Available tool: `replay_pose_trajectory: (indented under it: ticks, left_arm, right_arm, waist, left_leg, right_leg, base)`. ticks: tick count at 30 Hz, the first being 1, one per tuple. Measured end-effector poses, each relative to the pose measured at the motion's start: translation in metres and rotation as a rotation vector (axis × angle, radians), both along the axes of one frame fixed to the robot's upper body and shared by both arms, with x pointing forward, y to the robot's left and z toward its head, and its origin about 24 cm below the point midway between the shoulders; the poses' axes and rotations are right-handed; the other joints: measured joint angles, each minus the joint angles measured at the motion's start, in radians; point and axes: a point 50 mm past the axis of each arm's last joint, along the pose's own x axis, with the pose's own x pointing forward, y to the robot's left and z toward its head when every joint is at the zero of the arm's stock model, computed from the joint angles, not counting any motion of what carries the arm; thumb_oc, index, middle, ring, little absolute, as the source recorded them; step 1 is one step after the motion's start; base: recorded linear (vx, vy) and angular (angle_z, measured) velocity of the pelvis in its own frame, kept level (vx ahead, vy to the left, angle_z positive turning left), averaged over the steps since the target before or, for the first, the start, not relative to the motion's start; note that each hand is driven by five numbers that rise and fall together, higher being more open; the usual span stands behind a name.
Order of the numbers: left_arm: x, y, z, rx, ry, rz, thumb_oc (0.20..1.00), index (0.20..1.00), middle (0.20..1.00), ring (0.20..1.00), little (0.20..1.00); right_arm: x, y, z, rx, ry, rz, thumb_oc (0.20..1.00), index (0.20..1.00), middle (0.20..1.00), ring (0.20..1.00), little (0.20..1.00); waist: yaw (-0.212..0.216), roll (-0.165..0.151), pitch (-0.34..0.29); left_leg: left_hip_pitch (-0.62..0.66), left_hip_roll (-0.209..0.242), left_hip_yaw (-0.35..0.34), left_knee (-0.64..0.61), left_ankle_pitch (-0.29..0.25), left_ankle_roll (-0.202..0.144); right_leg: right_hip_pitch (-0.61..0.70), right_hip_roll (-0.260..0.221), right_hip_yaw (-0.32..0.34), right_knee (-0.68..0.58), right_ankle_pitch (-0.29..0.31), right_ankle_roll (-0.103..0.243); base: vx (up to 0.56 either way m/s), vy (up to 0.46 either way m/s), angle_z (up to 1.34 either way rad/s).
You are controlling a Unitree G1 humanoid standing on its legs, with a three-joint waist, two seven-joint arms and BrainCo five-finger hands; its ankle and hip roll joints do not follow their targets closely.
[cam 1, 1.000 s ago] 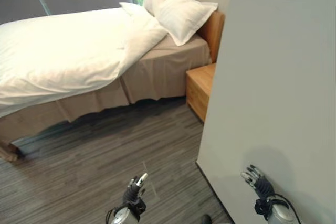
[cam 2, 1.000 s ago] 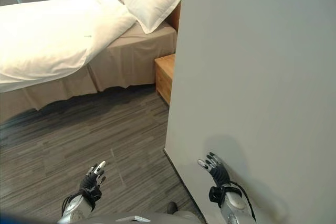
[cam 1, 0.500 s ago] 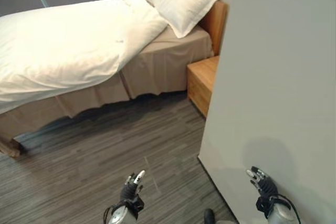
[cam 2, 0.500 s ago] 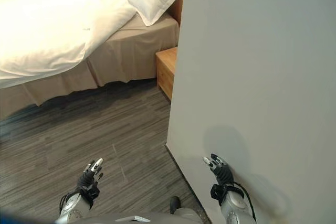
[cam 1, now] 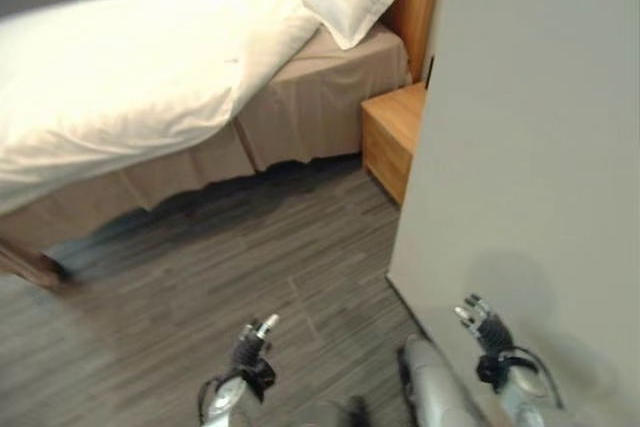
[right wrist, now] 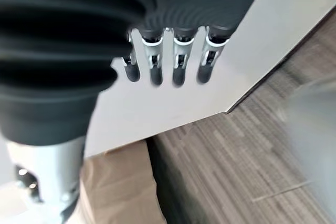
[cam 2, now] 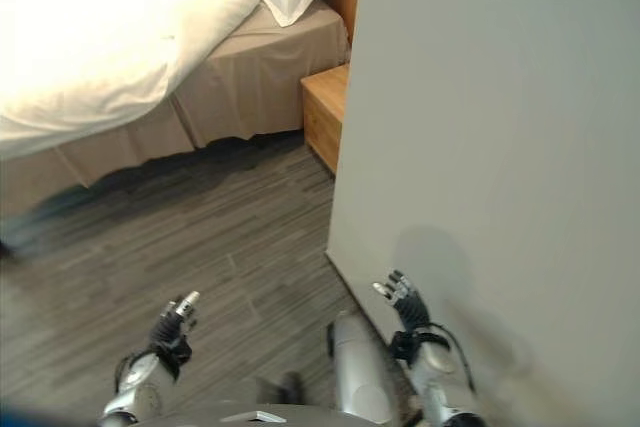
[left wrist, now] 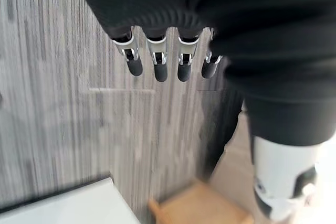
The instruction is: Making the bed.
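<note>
Across the floor stands the bed, its white duvet hanging crooked off one edge. My left hand and right hand hang low, fingers loose and holding nothing, because I judge I am too far away to reach it.

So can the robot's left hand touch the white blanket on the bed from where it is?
Probably not. The left hand hangs low with open floor between it and the white duvet.
</note>
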Motion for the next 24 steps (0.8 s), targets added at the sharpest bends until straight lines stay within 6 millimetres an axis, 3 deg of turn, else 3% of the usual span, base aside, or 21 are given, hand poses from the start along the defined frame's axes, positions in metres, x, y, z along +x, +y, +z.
replay_pose_trajectory:
  ticks: [1, 2, 3, 4, 6, 8, 9, 10, 12, 13, 14, 15, 16, 17, 18, 19, 20, 21, 22, 23, 24]
  left_arm:
    - [0.002, 0.003, 0.003, 0.013, -0.016, 0.000, 1.000, 1.000, 1.000, 1.000, 1.000]
    - [0.008, 0.008, 0.008, 0.028, -0.041, -0.006, 1.000, 1.000, 1.000, 1.000, 1.000]
    - [0.009, 0.003, 0.008, 0.012, -0.047, -0.007, 1.000, 1.000, 1.000, 1.000, 1.000]
    - [0.012, 0.007, 0.009, 0.019, -0.052, 0.007, 1.000, 1.000, 1.000, 1.000, 1.000]
    - [0.013, -0.002, 0.003, 0.003, -0.022, -0.008, 1.000, 1.000, 1.000, 1.000, 1.000]
    - [0.013, -0.013, 0.001, -0.011, -0.010, -0.046, 1.000, 1.000, 1.000, 1.000, 1.000]
    - [0.002, -0.019, -0.006, -0.031, 0.016, -0.036, 1.000, 1.000, 1.000, 1.000, 1.000]
    - [-0.004, -0.020, -0.008, -0.036, 0.031, -0.038, 1.000, 1.000, 1.000, 1.000, 1.000]
    - [0.005, -0.027, -0.007, -0.045, 0.023, -0.056, 1.000, 1.000, 1.000, 1.000, 1.000]
    - [0.022, -0.035, -0.002, -0.073, -0.016, -0.055, 1.000, 1.000, 1.000, 1.000, 1.000]
    - [0.026, -0.038, -0.001, -0.087, -0.031, -0.042, 1.000, 1.000, 1.000, 1.000, 1.000]
    - [0.022, -0.031, 0.001, -0.064, -0.038, -0.050, 1.000, 1.000, 1.000, 1.000, 1.000]
    - [0.025, -0.031, 0.004, -0.065, -0.056, -0.057, 1.000, 1.000, 1.000, 1.000, 1.000]
    - [0.033, -0.036, 0.008, -0.080, -0.081, -0.064, 1.000, 1.000, 1.000, 1.000, 1.000]
    - [0.026, -0.031, 0.004, -0.085, -0.058, -0.036, 1.000, 1.000, 1.000, 1.000, 1.000]
    - [0.032, -0.026, 0.007, -0.080, -0.068, -0.014, 1.000, 1.000, 1.000, 1.000, 1.000]
    - [0.030, -0.019, 0.007, -0.072, -0.065, 0.012, 1.000, 1.000, 1.000, 1.000, 1.000]
    - [0.017, -0.005, 0.001, -0.051, -0.023, 0.063, 1.000, 1.000, 1.000, 1.000, 1.000]
    - [0.008, -0.004, -0.004, -0.052, 0.010, 0.082, 1.000, 1.000, 1.000, 1.000, 1.000]
    - [-0.001, -0.001, -0.009, -0.044, 0.051, 0.091, 1.000, 1.000, 1.000, 1.000, 1.000]
    - [0.005, 0.002, -0.006, -0.039, 0.034, 0.100, 1.000, 1.000, 1.000, 1.000, 1.000]
  right_arm:
    - [0.002, 0.001, 0.001, 0.015, -0.015, -0.025, 1.000, 1.000, 1.000, 1.000, 1.000]
    - [0.000, 0.001, 0.002, 0.028, -0.034, -0.050, 1.000, 1.000, 1.000, 1.000, 1.000]
    - [-0.008, -0.006, 0.005, 0.004, -0.037, -0.046, 1.000, 1.000, 1.000, 1.000, 1.000]
    - [-0.010, -0.001, -0.002, 0.016, 0.003, -0.039, 1.000, 1.000, 1.000, 1.000, 1.000]
    - [-0.024, -0.003, -0.012, 0.018, 0.064, -0.074, 1.000, 1.000, 1.000, 1.000, 1.000]
    - [-0.031, -0.001, -0.015, 0.024, 0.087, -0.081, 1.000, 1.000, 1.000, 1.000, 1.000]
    - [-0.029, -0.004, -0.014, 0.011, 0.093, -0.061, 1.000, 1.000, 1.000, 1.000, 1.000]
    - [-0.026, -0.005, -0.012, 0.003, 0.083, -0.052, 1.000, 1.000, 1.000, 1.000, 1.000]
    - [-0.005, -0.012, -0.001, -0.022, 0.027, -0.049, 1.000, 1.000, 1.000, 1.000, 1.000]
    - [-0.004, -0.012, -0.001, -0.029, 0.035, -0.010, 1.000, 1.000, 1.000, 1.000, 1.000]
    - [-0.008, -0.008, -0.006, -0.025, 0.062, 0.013, 1.000, 1.000, 1.000, 1.000, 1.000]
    - [-0.022, 0.009, -0.017, 0.024, 0.113, 0.033, 1.000, 1.000, 1.000, 1.000, 1.000]
    - [-0.025, 0.013, -0.018, 0.032, 0.116, 0.040, 1.000, 1.000, 1.000, 1.000, 1.000]
    - [-0.025, 0.015, -0.022, 0.039, 0.136, 0.036, 1.000, 1.000, 1.000, 1.000, 1.000]
    - [-0.023, 0.022, -0.023, 0.054, 0.139, 0.046, 1.000, 1.000, 1.000, 1.000, 1.000]
    - [-0.021, 0.027, -0.022, 0.067, 0.130, 0.055, 1.000, 1.000, 1.000, 1.000, 1.000]
    - [-0.020, 0.033, -0.023, 0.077, 0.136, 0.072, 1.000, 1.000, 1.000, 1.000, 1.000]
    - [-0.019, 0.048, -0.024, 0.114, 0.142, 0.090, 1.000, 1.000, 1.000, 1.000, 1.000]
    - [-0.016, 0.051, -0.022, 0.117, 0.130, 0.101, 1.000, 1.000, 1.000, 1.000, 1.000]
    - [-0.020, 0.051, -0.023, 0.115, 0.143, 0.106, 1.000, 1.000, 1.000, 1.000, 1.000]
    - [-0.024, 0.051, -0.025, 0.117, 0.156, 0.104, 1.000, 1.000, 1.000, 1.000, 1.000]
  waist:
    - [-0.019, -0.025, -0.021]
    - [-0.037, -0.073, -0.020]
    - [-0.039, -0.050, -0.045]
    - [-0.017, -0.102, -0.038]
    - [-0.066, -0.093, -0.072]
    - [-0.094, -0.083, -0.097]
    - [-0.094, -0.042, -0.123]
    - [-0.098, -0.021, -0.144]
    - [-0.120, -0.009, -0.141]
    - [-0.148, -0.019, -0.138]
    - [-0.155, -0.025, -0.135]
    - [-0.113, -0.091, -0.193]
    - [-0.102, -0.102, -0.188]
    - [-0.061, -0.076, -0.170]
    - [-0.059, -0.085, -0.170]
    - [-0.032, -0.110, -0.145]
    - [-0.015, -0.137, -0.129]
    - [0.025, -0.202, -0.087]
    - [0.035, -0.194, -0.077]
    - [0.036, -0.166, -0.070]
    - [0.053, -0.176, -0.063]
  left_leg:
    - [0.012, -0.058, -0.005, -0.021, 0.011, -0.011]
    - [-0.038, -0.060, 0.016, 0.226, -0.042, -0.008]
    - [0.018, -0.037, -0.069, 0.165, -0.200, -0.068]
    - [0.078, -0.099, -0.044, 0.117, -0.204, -0.020]
    - [0.101, -0.099, -0.098, 0.090, -0.200, -0.029]
    - [0.191, -0.076, -0.127, -0.017, -0.181, -0.058]
    - [0.267, -0.041, -0.115, -0.096, -0.155, -0.088]
    - [0.279, -0.031, -0.110, -0.103, -0.146, -0.102]
    - [0.267, -0.017, -0.102, 0.008, -0.107, -0.168]
    - [0.187, -0.023, -0.089, 0.209, -0.027, -0.197]
    - [0.101, 0.003, -0.062, 0.408, 0.056, -0.202]
    - [0.049, -0.017, -0.024, 0.547, 0.249, -0.236]
    - [-0.010, -0.005, -0.019, 0.723, 0.381, -0.187]
    - [-0.094, 0.079, -0.007, 0.931, 0.394, -0.162]
    - [-0.142, 0.089, -0.041, 0.968, 0.381, -0.168]
    - [-0.187, 0.128, -0.032, 1.072, 0.364, -0.140]
    - [-0.205, 0.135, -0.041, 1.107, 0.351, -0.151]
    - [-0.223, 0.076, -0.100, 1.035, 0.282, -0.168]
    - [-0.251, 0.079, -0.117, 0.986, 0.262, -0.177]
    - [-0.352, 0.116, -0.113, 0.880, 0.254, -0.201]
    - [-0.353, 0.205, 0.013, 0.663, 0.251, -0.196]
  right_leg:
    - [-0.001, -0.028, 0.012, -0.174, -0.049, 0.004]
    - [0.007, -0.061, 0.050, -0.286, -0.078, 0.046]
    - [0.051, -0.055, 0.035, -0.527, -0.102, 0.054]
    - [0.087, -0.090, 0.082, -0.649, -0.102, 0.044]
    - [0.175, -0.095, 0.099, -0.826, -0.111, 0.005]
    - [0.241, -0.068, 0.056, -0.797, -0.081, -0.050]
    - [0.274, -0.018, 0.006, -0.751, -0.066, -0.072]
    - [0.301, -0.005, 0.011, -0.737, -0.016, -0.129]
    - [0.307, -0.009, -0.002, -0.641, -0.057, -0.222]
    - [0.285, -0.022, -0.043, -0.488, -0.129, -0.270]
    - [0.288, 0.002, -0.079, -0.443, -0.200, -0.236]
    - [0.374, 0.014, -0.038, -0.640, -0.168, -0.288]
    - [0.393, 0.013, -0.029, -0.654, -0.184, -0.308]
    - [0.402, 0.044, -0.028, -0.650, -0.182, -0.307]
    - [0.423, 0.052, -0.005, -0.655, -0.189, -0.335]
    - [0.439, 0.051, 0.032, -0.658, -0.187, -0.321]
    - [0.459, 0.042, 0.056, -0.666, -0.188, -0.324]
    - [0.556, 0.019, 0.138, -0.747, -0.180, -0.326]
    - [0.591, 0.018, 0.148, -0.780, -0.158, -0.324]
    - [0.664, 0.037, 0.137, -0.818, -0.193, -0.369]
    - [0.677, 0.036, 0.148, -0.831, -0.220, -0.342]
  base:
    - [0.55, -0.125, 0.52]
    - [0.77, -0.169, 0.56]
    - [0.39, -0.071, 0.10]
    - [0.56, -0.117, 0.31]
    - [0.68, -0.189, 0.44]
    - [0.53, -0.173, 0.23]
    - [0.37, -0.146, -0.19]
    - [0.54, -0.220, -0.36]
    - [0.47, -0.230, 0.23]
    - [0.35, -0.216, 0.88]
    - [0.42, -0.366, 0.58]
    - [0.42, -0.364, 0.27]
    - [0.46, -0.454, -0.27]
    - [0.30, -0.227, -0.07]
    - [0.42, -0.250, -0.40]
    - [0.39, -0.061, -0.37]
    - [0.28, -0.024, -0.85]
    - [0.40, -0.023, -1.10]
    - [0.68, 0.096, -0.94]
    - [0.68, 0.098, -0.59]
    - [0.58, 0.216, -0.24]
